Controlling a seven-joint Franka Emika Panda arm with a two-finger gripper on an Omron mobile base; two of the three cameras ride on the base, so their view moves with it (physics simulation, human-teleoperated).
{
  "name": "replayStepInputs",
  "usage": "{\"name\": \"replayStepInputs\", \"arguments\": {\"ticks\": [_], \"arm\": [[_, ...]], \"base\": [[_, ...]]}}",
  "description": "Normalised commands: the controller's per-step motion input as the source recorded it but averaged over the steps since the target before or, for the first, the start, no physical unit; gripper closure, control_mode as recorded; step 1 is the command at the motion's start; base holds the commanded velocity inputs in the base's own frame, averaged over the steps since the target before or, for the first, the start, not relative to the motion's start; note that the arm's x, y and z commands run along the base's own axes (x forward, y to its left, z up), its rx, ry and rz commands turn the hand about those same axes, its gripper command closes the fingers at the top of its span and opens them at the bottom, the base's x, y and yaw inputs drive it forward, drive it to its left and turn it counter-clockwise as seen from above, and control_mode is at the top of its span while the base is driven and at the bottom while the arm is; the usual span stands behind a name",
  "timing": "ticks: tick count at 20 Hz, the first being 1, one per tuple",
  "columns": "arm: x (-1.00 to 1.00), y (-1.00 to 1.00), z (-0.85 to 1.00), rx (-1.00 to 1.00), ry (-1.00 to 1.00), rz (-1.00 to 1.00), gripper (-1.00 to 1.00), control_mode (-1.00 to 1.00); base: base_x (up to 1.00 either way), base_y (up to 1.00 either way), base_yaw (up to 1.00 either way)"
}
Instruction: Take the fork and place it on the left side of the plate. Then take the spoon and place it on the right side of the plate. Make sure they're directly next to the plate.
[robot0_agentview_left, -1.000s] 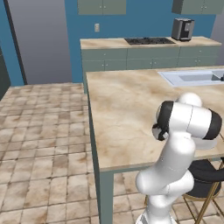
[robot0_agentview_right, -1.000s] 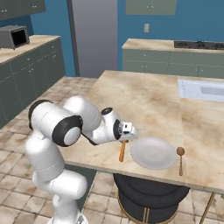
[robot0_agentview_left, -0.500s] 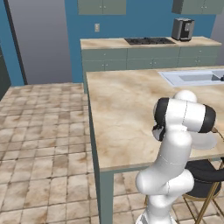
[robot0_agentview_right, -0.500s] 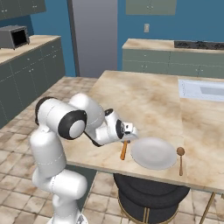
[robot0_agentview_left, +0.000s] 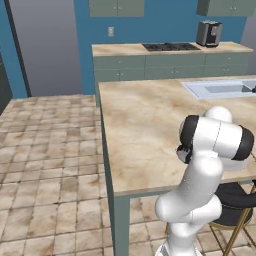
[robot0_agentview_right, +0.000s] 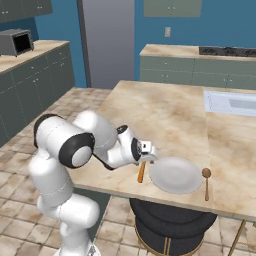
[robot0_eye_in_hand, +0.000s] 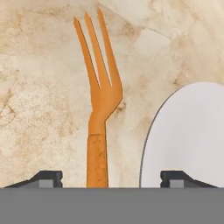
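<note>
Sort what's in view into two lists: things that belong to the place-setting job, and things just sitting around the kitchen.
Part of the job:
- fork, lying on the counter left of the plate
- plate
- spoon, right of the plate
- pincer, open, straddling the fork handle

Just there:
- sink in the island counter
- stool
- microwave
- stovetop
- coffee machine

Blue walls (robot0_agentview_left: 150, 20), tan tiled floor (robot0_agentview_left: 50, 150), marble-topped island (robot0_agentview_left: 145, 125), grey-green cabinets (robot0_agentview_left: 150, 67), black stool (robot0_agentview_right: 170, 220).
</note>
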Motion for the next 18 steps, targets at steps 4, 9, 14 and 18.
{"name": "replayStepInputs", "arguments": {"ticks": [4, 9, 14, 18], "arm": [[-0.63, -0.01, 0.83, 0.02, -0.17, 0.0, -1.0, -1.0], [-0.91, 0.0, 1.0, 0.01, -0.22, 0.04, -1.0, -1.0], [-1.0, 0.0, 1.0, 0.03, -0.09, 0.02, -1.0, -1.0], [-1.0, 0.02, 1.0, 0.09, 0.0, 0.01, -1.0, -1.0]], "base": [[0.0, 0.0, 0.0], [0.0, 0.0, 0.0], [0.0, 0.0, 0.0], [0.0, 0.0, 0.0]]}}
